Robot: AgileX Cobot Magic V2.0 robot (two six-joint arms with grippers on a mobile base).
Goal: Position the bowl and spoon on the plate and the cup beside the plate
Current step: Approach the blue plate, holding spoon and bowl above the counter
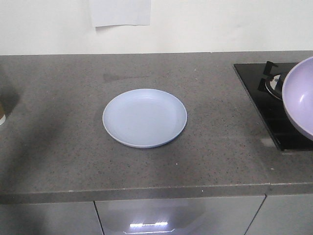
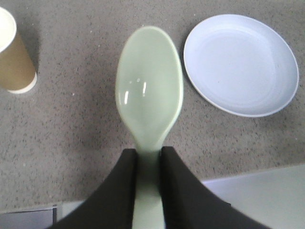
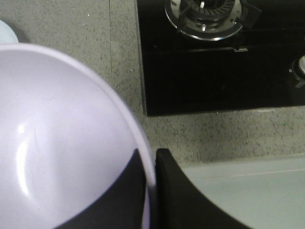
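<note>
left claw (image 2: pixel 148 151): closed on the spoon's handle, one black finger pressed against each side.
spoon (image 2: pixel 149 81): scoop sticks straight out ahead of the left claw, hollow side up, over the grey counter (image 1: pixel 73 161).
plate (image 2: pixel 240 64): flat on the counter, just right of the scoop in the left wrist view and not touching it; in the front view it sits mid-counter.
cup (image 2: pixel 14 57): upright on the counter, left of the scoop, well apart from the plate.
right claw (image 3: pixel 150 152): clamped on the bowl's rim, one finger inside and one outside.
bowl (image 3: pixel 62 143): held tilted at the right edge of the front view, hollow showing, well apart from the plate.
hob (image 3: pixel 214 71): black glass, beyond the bowl, with a burner (image 3: pixel 205 16) at its far side.
</note>
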